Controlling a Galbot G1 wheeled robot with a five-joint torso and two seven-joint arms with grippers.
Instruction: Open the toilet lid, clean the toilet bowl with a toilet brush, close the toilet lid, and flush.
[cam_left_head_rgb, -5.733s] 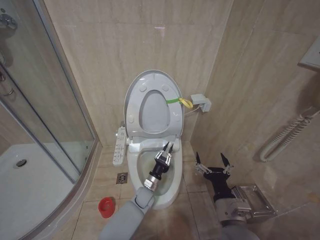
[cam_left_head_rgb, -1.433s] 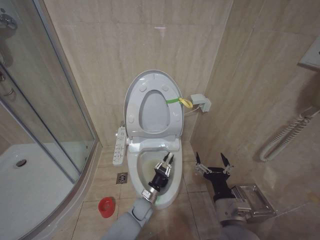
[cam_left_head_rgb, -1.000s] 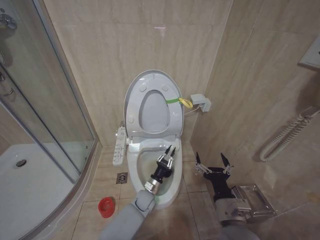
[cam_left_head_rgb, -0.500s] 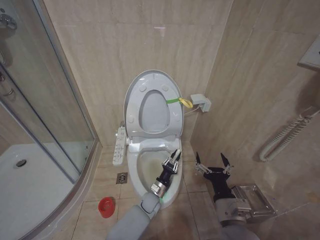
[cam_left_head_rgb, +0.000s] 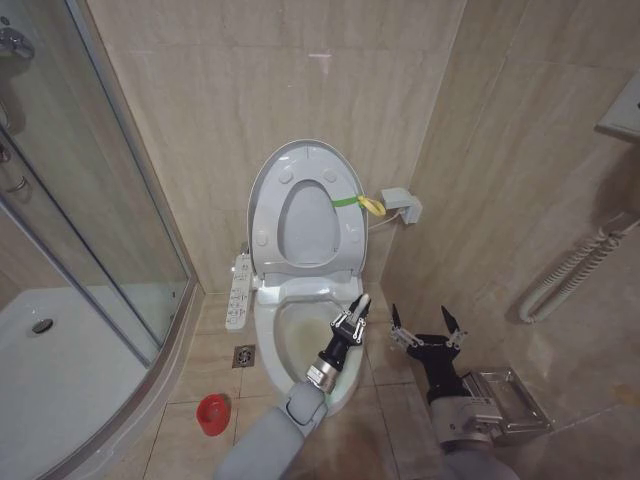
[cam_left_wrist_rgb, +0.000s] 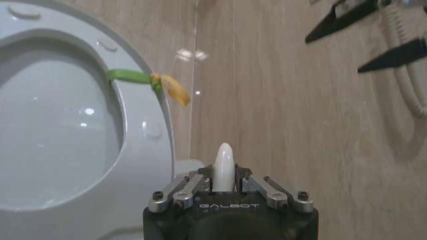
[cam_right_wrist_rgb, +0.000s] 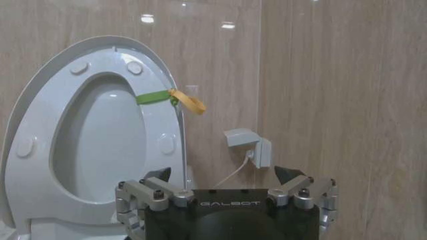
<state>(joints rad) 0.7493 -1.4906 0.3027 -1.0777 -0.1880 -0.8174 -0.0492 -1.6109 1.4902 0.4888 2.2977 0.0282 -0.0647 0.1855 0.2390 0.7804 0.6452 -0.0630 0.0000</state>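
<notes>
Gripping the toilet brush (cam_left_wrist_rgb: 223, 165) with jaws clamped on its white handle, the left gripper (cam_left_head_rgb: 351, 319) hangs over the toilet bowl's (cam_left_head_rgb: 290, 330) right rim, toilet lid (cam_left_head_rgb: 305, 205) upright, right gripper (cam_left_head_rgb: 424, 326) spread wide alongside.

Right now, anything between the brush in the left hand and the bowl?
Nothing visible. The toilet lid is up against the wall, leaving the toilet bowl open. The left hand, shut on the toilet brush, is over the bowl's right rim.
</notes>
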